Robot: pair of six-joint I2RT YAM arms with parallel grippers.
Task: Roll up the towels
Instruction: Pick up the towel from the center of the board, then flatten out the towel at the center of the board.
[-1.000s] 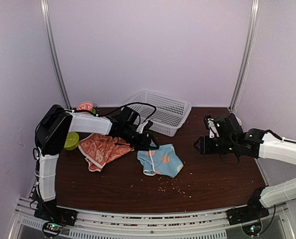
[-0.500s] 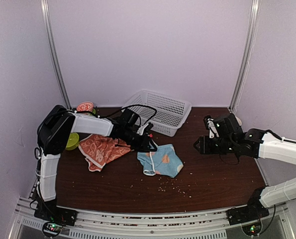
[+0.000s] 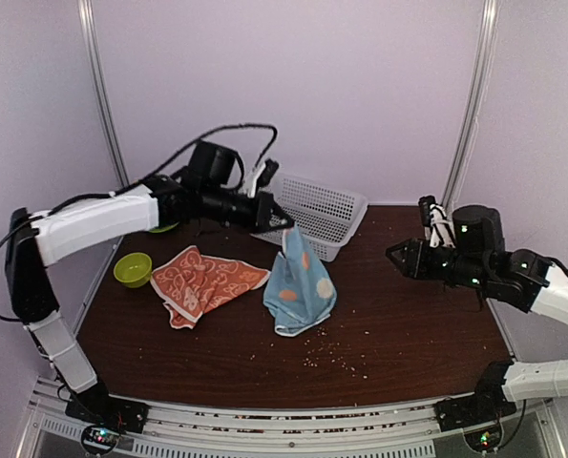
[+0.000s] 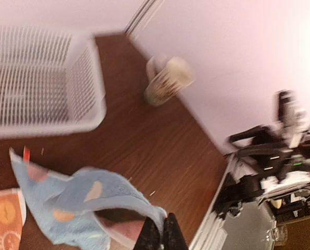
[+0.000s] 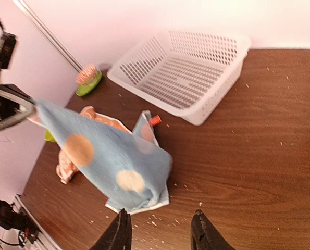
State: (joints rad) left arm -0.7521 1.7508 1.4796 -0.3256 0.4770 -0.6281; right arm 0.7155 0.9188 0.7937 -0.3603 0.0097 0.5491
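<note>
Blue towel (image 3: 299, 286) held up by one corner in the closed left pincer (image 3: 285, 219).
Its lower edge is rested on the surface (image 3: 408, 334) near centre; the orange towel (image 3: 205, 281) is spread flat at its 9 o'clock, the white basket (image 3: 322, 215) is set at its 12 o'clock, and a green bowl (image 3: 132, 269) farther toward 9. The right pincer (image 3: 398, 256) is seen parted and empty at 3 o'clock.
</note>
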